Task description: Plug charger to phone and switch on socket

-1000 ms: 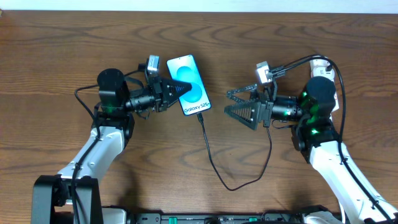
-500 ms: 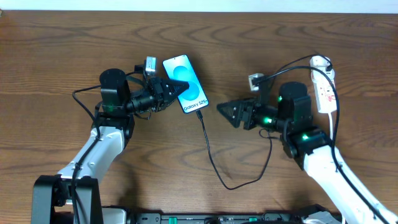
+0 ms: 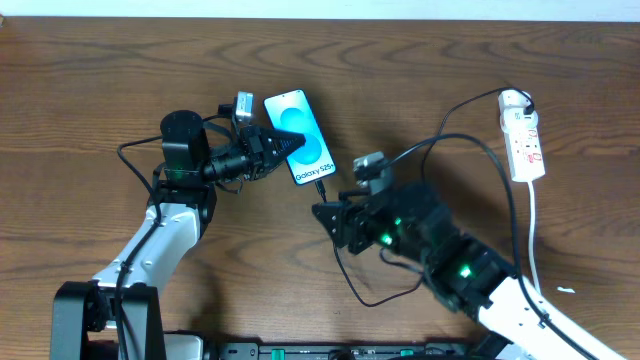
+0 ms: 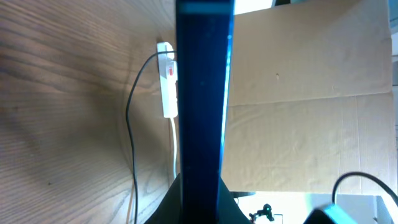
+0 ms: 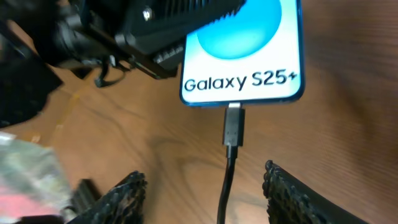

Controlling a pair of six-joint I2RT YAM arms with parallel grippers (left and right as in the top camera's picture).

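Overhead, right gripper [image 3: 324,222] moved leftward to charger [image 5: 233,127], jaws apart, left gripper [image 3: 285,141] still clamped on phone [image 3: 312,158]

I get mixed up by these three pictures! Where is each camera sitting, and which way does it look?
Overhead: above the table, looking straight down; both arms show, left pincer holding the phone, right pincer near it.
Left wrist: on the left arm, looking along the phone's edge toward the power strip; little of its pincer shows.
Right wrist: on the right arm, facing the cable plugged into the phone; its open fingers show.
Shared: all three see the phone.
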